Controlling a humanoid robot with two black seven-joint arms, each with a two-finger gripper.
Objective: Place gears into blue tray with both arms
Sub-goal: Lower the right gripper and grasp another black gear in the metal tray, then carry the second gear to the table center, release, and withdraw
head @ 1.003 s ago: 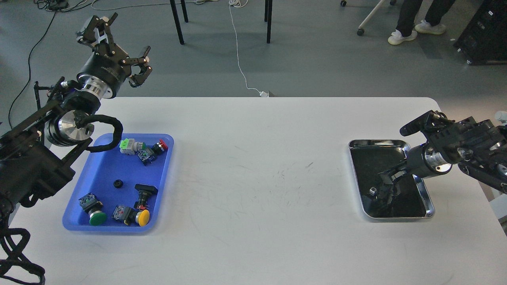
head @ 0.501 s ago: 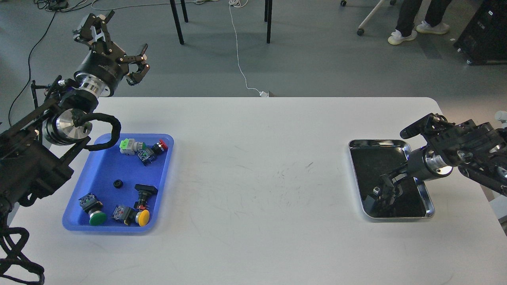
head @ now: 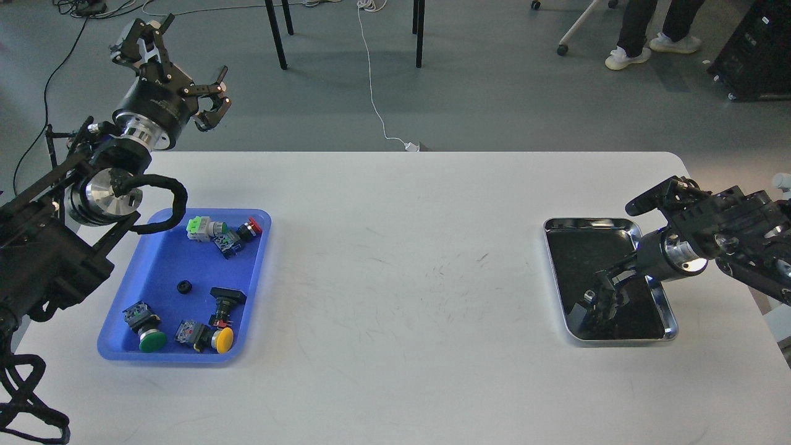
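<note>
The blue tray (head: pixel 154 259) lies at the table's left. One small black gear (head: pixel 183 287) rests on its floor, among several coloured push-button switches. My left gripper (head: pixel 176 68) is raised beyond the table's far left edge, fingers spread open and holding nothing. My right gripper (head: pixel 602 298) reaches down into the steel tray (head: pixel 668 321) at the right. Its dark fingers blend with the tray's dark bottom, so I cannot tell whether they are shut or hold anything.
Switches with green (head: pixel 152 340), yellow (head: pixel 224 339) and red (head: pixel 254 226) caps lie in the blue tray. Beyond the table are chair legs (head: pixel 276 34), a white cable (head: pixel 377 105) and a person's feet (head: pixel 649 46).
My left gripper has barely moved. My right gripper has shifted slightly inside the steel tray.
</note>
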